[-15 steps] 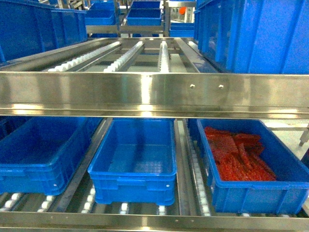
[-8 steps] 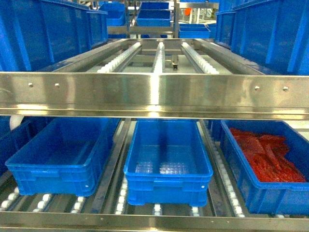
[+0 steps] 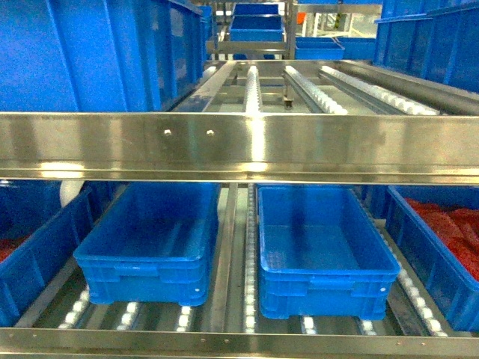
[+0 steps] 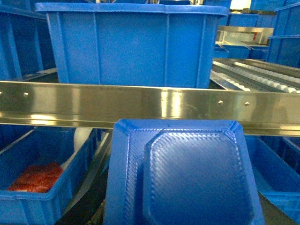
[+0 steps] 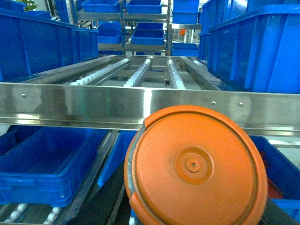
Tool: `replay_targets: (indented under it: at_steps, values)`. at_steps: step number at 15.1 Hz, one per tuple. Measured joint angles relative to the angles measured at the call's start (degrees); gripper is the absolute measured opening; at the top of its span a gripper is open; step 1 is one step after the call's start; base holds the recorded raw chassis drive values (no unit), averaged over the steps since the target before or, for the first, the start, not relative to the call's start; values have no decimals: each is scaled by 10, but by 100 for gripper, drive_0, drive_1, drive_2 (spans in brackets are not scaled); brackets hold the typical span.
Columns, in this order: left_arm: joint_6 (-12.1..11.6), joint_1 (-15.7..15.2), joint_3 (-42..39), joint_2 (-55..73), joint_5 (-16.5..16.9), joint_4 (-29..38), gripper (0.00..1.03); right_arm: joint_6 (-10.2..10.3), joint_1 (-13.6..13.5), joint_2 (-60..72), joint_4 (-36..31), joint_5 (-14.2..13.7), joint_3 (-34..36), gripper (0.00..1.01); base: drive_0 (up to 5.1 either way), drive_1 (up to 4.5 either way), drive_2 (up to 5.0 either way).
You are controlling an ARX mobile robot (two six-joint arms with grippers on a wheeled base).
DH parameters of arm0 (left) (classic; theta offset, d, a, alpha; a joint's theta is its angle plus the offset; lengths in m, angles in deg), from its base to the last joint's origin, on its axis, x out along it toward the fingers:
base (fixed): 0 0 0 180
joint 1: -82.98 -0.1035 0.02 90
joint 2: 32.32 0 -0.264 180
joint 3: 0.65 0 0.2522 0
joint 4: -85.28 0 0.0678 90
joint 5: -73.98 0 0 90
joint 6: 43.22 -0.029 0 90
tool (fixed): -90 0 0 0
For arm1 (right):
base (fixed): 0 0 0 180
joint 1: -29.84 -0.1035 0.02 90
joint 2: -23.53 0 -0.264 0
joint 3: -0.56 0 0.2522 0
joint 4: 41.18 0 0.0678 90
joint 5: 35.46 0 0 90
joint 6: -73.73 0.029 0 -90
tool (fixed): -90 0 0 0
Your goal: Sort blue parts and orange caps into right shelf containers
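A glossy round orange plastic cap (image 5: pixel 196 166) fills the right wrist view and a moulded blue plastic part (image 4: pixel 183 171) the left, presumably carried for sorting; dark gripper fingers show beside both, grip unclear. Empty blue plastic crates (image 3: pixel 325 247) wait on the lower roller shelf (image 3: pixel 239 340).

Bright overhead light throws streaked glare across the steel shelf rail (image 3: pixel 239 146); beneath it the lower crates (image 3: pixel 322 243) sit in shade. Wrist views blur up close, the orange cap (image 5: pixel 194 166) soft, colours oversaturated.
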Motion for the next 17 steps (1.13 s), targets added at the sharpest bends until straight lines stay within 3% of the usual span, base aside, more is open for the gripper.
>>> replay_targets:
  at_steps: [17]
  values:
    - [0,0,0,0,0,0,43,0,0,0,1,2,0,44,-503,243,243]
